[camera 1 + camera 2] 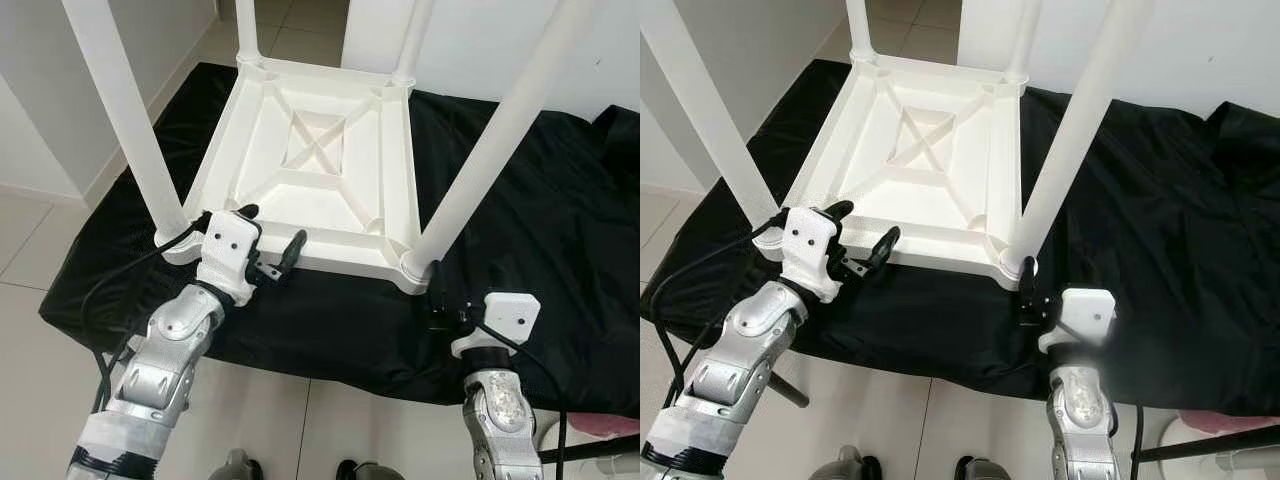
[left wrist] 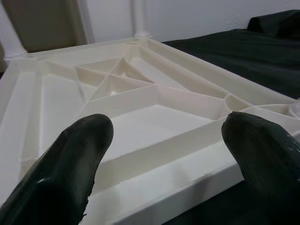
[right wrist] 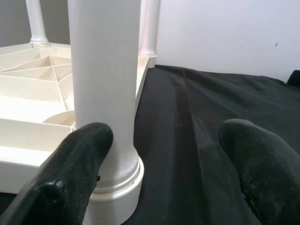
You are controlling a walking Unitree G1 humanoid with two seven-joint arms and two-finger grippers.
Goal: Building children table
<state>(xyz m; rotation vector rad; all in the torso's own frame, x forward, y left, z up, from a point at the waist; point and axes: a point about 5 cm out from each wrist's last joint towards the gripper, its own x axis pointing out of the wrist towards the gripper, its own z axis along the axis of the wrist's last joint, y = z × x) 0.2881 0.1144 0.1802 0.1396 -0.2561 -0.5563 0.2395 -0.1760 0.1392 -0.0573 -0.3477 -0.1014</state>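
A white plastic children's table [image 1: 310, 150] lies upside down on a black cloth, its ribbed underside facing up. Legs stand upright in all its corners, among them the near-left leg [image 1: 125, 110] and the near-right leg [image 1: 490, 150]. My left gripper [image 1: 273, 225] is open at the table's near rim [image 2: 154, 187], just right of the near-left leg; the rim lies between its fingers. My right gripper [image 3: 159, 164] is open low over the cloth at the foot of the near-right leg [image 3: 105, 70], which stands in front of one finger, not clasped.
The black cloth [image 1: 560, 220] covers a low platform and reaches well right of the table. Pale tiled floor [image 1: 280, 410] lies in front, white walls [image 1: 40, 90] at the left and behind. Something pink [image 1: 600, 425] sits at the lower right.
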